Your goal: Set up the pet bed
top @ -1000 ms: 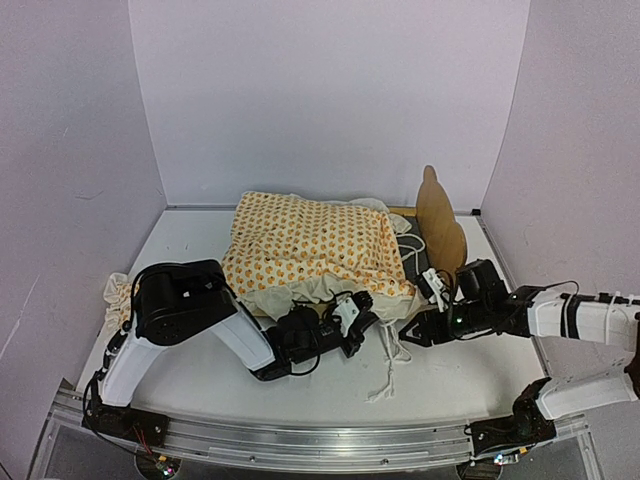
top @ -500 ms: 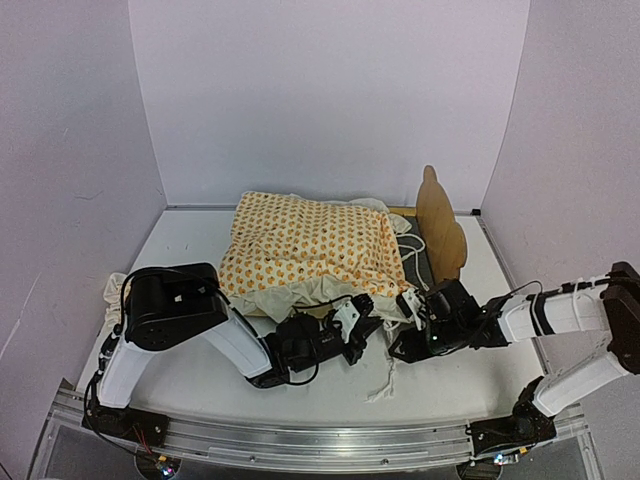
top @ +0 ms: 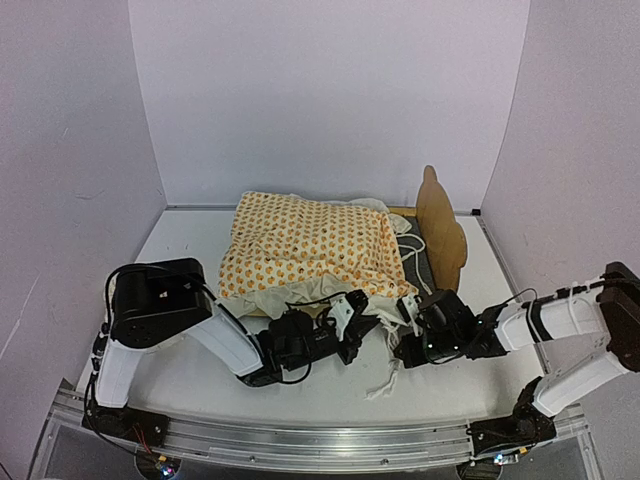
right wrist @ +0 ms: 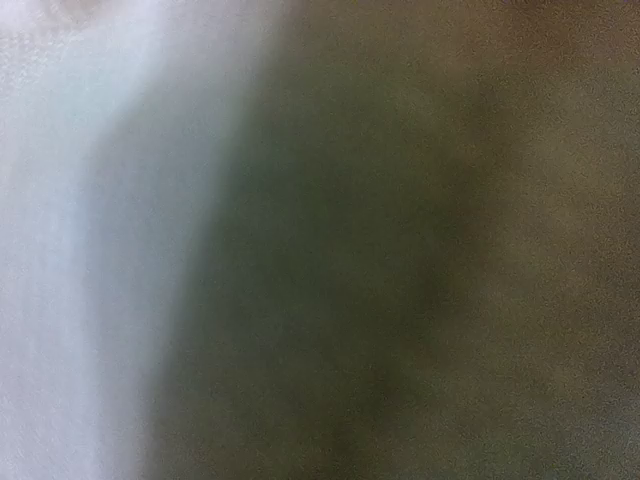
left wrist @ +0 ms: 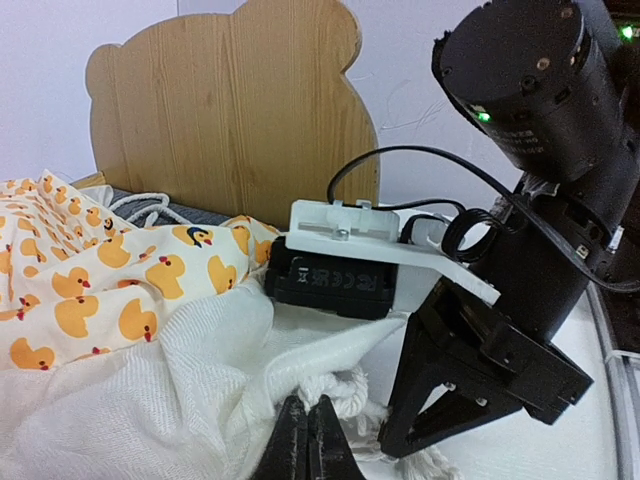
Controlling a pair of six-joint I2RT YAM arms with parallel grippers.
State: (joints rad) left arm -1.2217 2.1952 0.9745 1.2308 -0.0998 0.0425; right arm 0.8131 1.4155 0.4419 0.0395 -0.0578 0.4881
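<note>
The pet bed [top: 441, 232] stands at the back right, its bear-ear headboard [left wrist: 235, 110] upright. A duck-print mattress cover [top: 310, 250] lies bunched over most of the frame, with its white underside [left wrist: 150, 390] spilling forward. My left gripper [left wrist: 308, 440] is shut on the cover's white tie cord [left wrist: 352, 392] at the front edge; from above the gripper [top: 367, 320] is held up above the table. My right gripper [top: 400, 342] faces it closely, its black fingers [left wrist: 440, 400] closed at the same cord. The right wrist view is a dark blur against cloth.
A small cream ruffled pillow [top: 115, 295] lies at the far left by the side wall. A loose end of cord [top: 384, 385] trails toward the near rail [top: 300, 440]. White walls close in the back and both sides.
My right arm has moved down to the table beside the left gripper, and its jaws have closed. The left gripper has stayed shut on the cord, shifting slightly left.
</note>
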